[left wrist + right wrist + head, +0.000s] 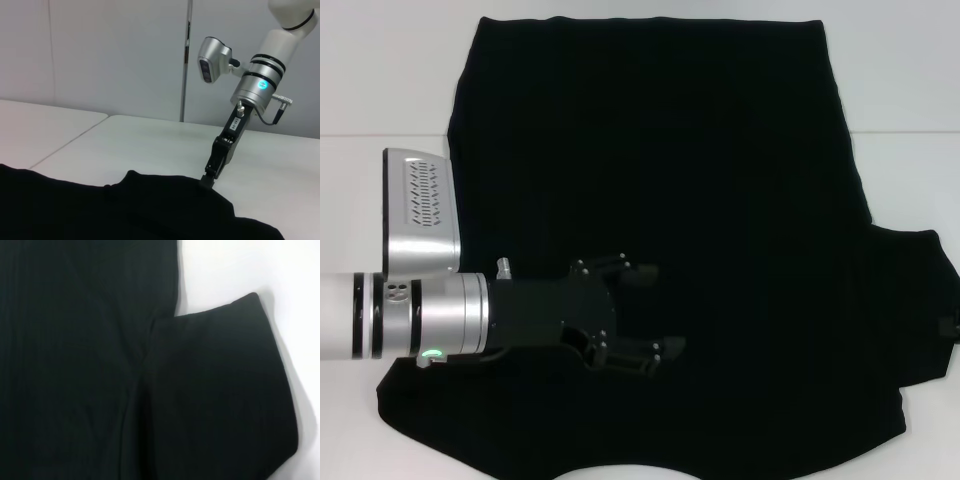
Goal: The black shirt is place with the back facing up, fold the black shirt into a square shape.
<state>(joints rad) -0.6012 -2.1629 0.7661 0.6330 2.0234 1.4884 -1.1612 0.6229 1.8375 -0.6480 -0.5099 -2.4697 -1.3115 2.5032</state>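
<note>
I have the large plain black soft fabric shirt spread flat over most of the white worktop, its hem at the far edge and its shoulder end at the near edge under me, so its long axis runs from the near edge to the far edge. No lettering shows on the upper face. One short sleeve lies out flat toward the right edge; on the left side I see no free sleeve, and I judge that side is already turned in. My left gripper hangs over the middle of the cloth with its black fingers spread apart and nothing between them. My right gripper is at the outer edge of the right sleeve, tip down at the fabric; I cannot tell how its fingers stand. My worry is the right side: if that gripper takes only the top layer, or too thin a bite of the sleeve, the fold will slip out or drag the whole body toward the right edge, and the square will come out skewed. The spread left fingers could also snag the cloth if I lower them carelessly.
</note>
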